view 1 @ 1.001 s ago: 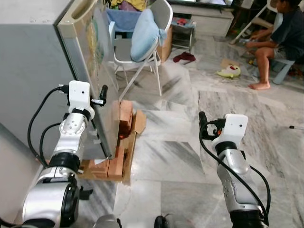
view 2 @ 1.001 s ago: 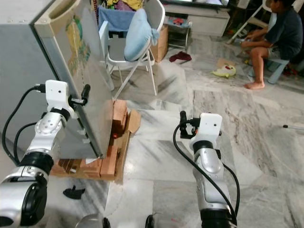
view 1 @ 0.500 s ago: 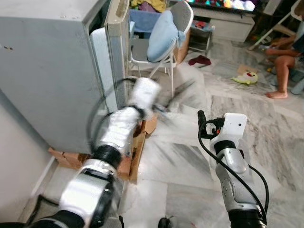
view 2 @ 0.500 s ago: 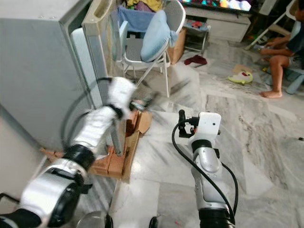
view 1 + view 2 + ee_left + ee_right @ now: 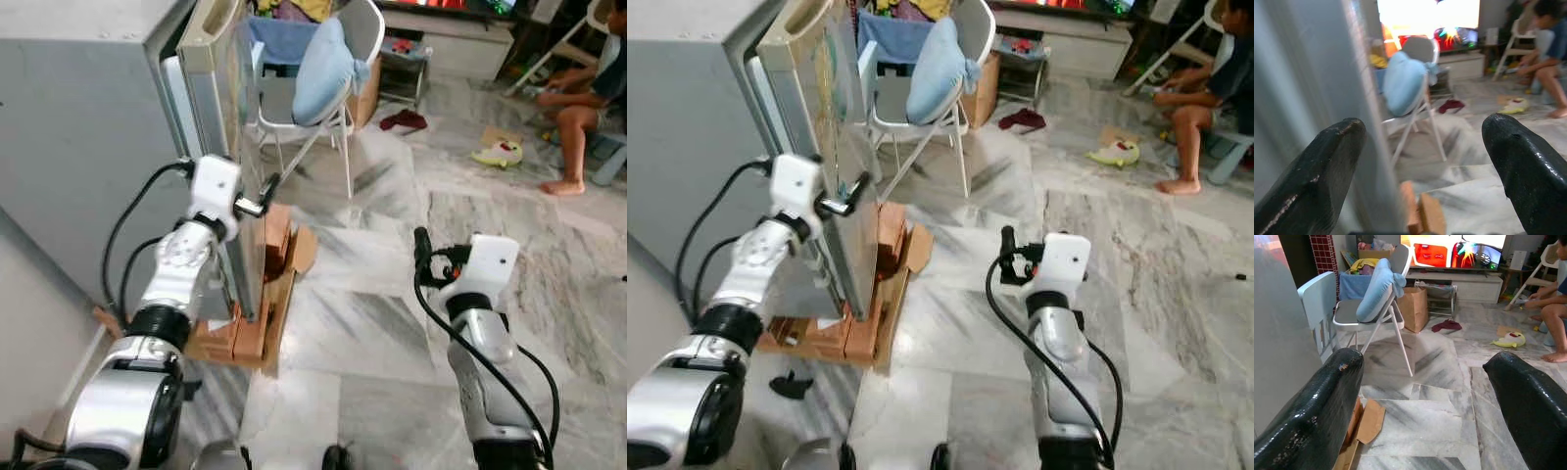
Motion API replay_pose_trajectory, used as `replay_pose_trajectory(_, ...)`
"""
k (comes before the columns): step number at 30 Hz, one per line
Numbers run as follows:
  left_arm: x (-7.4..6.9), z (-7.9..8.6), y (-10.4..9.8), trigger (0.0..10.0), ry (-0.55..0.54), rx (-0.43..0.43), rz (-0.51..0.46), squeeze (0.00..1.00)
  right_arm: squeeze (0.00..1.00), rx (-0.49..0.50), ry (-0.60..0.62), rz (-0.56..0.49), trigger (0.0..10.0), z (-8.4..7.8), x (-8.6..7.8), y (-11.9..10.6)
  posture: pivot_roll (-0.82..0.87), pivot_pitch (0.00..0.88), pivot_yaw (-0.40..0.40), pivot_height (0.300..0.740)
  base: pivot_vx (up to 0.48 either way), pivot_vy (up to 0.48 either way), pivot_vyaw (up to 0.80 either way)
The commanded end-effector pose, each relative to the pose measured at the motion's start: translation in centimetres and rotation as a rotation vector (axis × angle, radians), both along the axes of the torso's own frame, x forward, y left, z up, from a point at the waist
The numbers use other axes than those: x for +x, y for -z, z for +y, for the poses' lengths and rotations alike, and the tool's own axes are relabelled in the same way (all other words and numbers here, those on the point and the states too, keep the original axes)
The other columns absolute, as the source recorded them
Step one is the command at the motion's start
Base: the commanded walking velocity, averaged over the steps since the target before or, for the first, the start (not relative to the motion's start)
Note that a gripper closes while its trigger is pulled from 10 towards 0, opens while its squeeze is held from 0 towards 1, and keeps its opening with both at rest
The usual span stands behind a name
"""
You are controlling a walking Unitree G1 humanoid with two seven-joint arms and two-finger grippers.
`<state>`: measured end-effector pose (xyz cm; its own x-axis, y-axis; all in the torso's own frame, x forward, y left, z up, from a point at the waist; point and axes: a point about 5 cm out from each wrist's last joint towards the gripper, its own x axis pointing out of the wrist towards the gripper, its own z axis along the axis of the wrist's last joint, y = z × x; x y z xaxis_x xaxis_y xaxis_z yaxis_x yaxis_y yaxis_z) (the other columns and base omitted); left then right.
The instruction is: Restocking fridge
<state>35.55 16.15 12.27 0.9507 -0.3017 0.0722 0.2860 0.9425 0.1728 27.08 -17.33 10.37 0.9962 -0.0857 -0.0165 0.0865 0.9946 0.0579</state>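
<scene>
- Left pincer (image 5: 260, 196) sat right at the free vertical edge of the fridge door (image 5: 223, 117), fingers spread with nothing between them; in the left wrist view the door edge ran up just inside one fingertip (image 5: 1317, 181), touching or nearly so, couldn't tell which.
- Fridge (image 5: 93, 127) stood at about 10 o'clock from the robot, raised on wooden blocks (image 5: 250, 333) with flattened cardboard (image 5: 294, 257) on the floor beside them.
- Door stood partly open, its long axis vertical. It hinged on the far side, so the free edge pointed toward the robot and slightly to 1 o'clock.
- Key relation: the door edge lay directly ahead of the left pincer, and the left arm was clearly the nearer one. My read: the next move is a sideways sweep on that edge, not a grasp.
- Right pincer (image 5: 419, 243) was released too, raised at about 2 o'clock over bare marble floor (image 5: 392, 294), well apart from the fridge.
- Chair (image 5: 323, 73) with a blue cushion (image 5: 318, 69) stood at 12 o'clock just past the door. Judged a possible snag if the door swings wide.
- A person (image 5: 588, 108) was seated at about 2 o'clock, far off.
</scene>
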Motion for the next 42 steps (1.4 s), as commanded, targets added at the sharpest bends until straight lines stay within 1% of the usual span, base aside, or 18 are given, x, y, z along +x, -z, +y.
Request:
replay_pose_trajectory(1,-0.2,0.3,-0.5,10.0,-0.021,-0.002,-0.031,0.00,0.00,0.000,0.007,-0.008,10.0,-0.4,-0.1,-0.4,-0.04,0.023,-0.057,0.740,0.000,0.000,-0.80)
replay_pose_trajectory(2,-0.4,0.6,-0.3,10.0,-0.034,-0.001,-0.029,0.00,0.00,0.002,0.008,-0.008,10.0,-0.4,-0.1,-0.4,-0.04,0.023,-0.057,0.740,0.000,0.000,-0.80)
replay_pose_trajectory(3,-1.0,1.3,0.0,10.0,-0.066,0.001,-0.027,0.00,0.00,0.000,0.008,-0.009,10.0,-0.4,-0.1,-0.4,-0.04,0.024,-0.059,0.740,0.000,0.000,-0.80)
replay_pose_trajectory(4,-1.1,1.5,0.1,10.0,-0.075,0.001,-0.025,0.00,0.00,-0.001,0.008,-0.009,10.0,-0.4,-0.1,-0.4,-0.04,0.024,-0.059,0.740,0.000,0.000,-0.80)
replay_pose_trajectory(5,-1.7,2.0,0.5,10.0,-0.090,-0.023,-0.018,0.00,0.00,-0.004,0.008,-0.009,10.0,-0.4,-0.1,-0.4,-0.04,0.024,-0.059,0.740,0.000,0.000,-0.80)
replay_pose_trajectory(6,-1.7,2.0,0.5,10.0,-0.090,-0.023,-0.018,0.00,0.00,-0.004,0.008,-0.009,10.0,-0.4,-0.1,-0.4,-0.04,0.024,-0.059,0.740,0.000,0.000,-0.80)
replay_pose_trajectory(7,-2.4,2.3,0.7,10.0,-0.100,-0.036,-0.018,0.00,0.00,-0.005,0.010,-0.009,10.0,-0.4,-0.2,-0.4,-0.04,0.023,-0.054,0.740,0.000,0.000,-0.80)
replay_pose_trajectory(9,-3.2,2.6,1.0,10.0,-0.111,-0.036,-0.016,0.00,0.00,-0.006,0.012,-0.009,10.0,-0.5,-0.3,-0.3,-0.04,0.022,-0.049,0.740,0.000,0.000,-0.44)
replay_pose_trajectory(10,-4.0,3.1,1.3,10.0,-0.135,-0.045,-0.008,0.00,0.00,-0.007,0.013,-0.009,10.0,-0.5,-0.3,-0.3,-0.04,0.021,-0.044,0.740,0.251,0.000,0.00)
replay_pose_trajectory(12,-4.7,3.6,1.6,10.0,-0.161,-0.049,0.000,0.00,0.00,-0.008,0.014,-0.009,10.0,-0.5,-0.4,-0.3,-0.04,0.021,-0.040,0.740,0.276,0.000,0.00)
replay_pose_trajectory(16,-5.9,4.0,1.8,10.0,-0.193,-0.047,0.014,0.00,0.00,-0.010,0.017,-0.007,10.0,-0.6,-0.5,-0.3,-0.04,0.022,-0.042,0.740,0.293,0.000,0.00)
replay_pose_trajectory(20,-6.9,4.2,1.8,10.0,-0.202,-0.053,0.023,0.00,0.00,-0.013,0.018,-0.006,10.0,-0.7,-0.4,-0.3,-0.04,0.023,-0.047,0.740,0.382,0.000,0.00)
replay_pose_trajectory(27,-7.9,4.4,1.7,10.0,-0.211,-0.052,0.046,0.00,0.00,-0.015,0.012,-0.001,10.0,-0.7,-0.3,-0.2,-0.03,0.023,-0.051,0.740,0.423,0.000,0.00)
replay_pose_trajectory(31,-8.2,4.6,1.7,10.0,-0.216,-0.044,0.052,0.00,0.00,-0.015,0.010,0.001,10.0,-0.7,-0.3,-0.2,-0.03,0.024,-0.052,0.740,0.398,0.000,0.00)
replay_pose_trajectory(34,-8.3,4.6,1.6,10.0,-0.219,-0.055,0.056,0.00,0.00,-0.015,0.010,0.003,10.0,-0.7,-0.3,-0.1,-0.03,0.025,-0.053,0.740,0.380,0.000,0.00)
replay_pose_trajectory(36,-8.4,4.5,1.5,10.0,-0.210,-0.074,0.054,0.00,0.00,-0.015,0.009,0.005,10.0,-0.7,-0.3,-0.1,-0.03,0.025,-0.053,0.740,0.000,0.000,0.00)
replay_pose_trajectory(42,-9.0,4.7,1.6,10.0,-0.214,-0.078,0.069,0.00,0.00,-0.017,0.006,0.013,10.0,-0.8,-0.2,0.0,-0.03,0.028,-0.057,0.740,0.000,0.000,0.00)
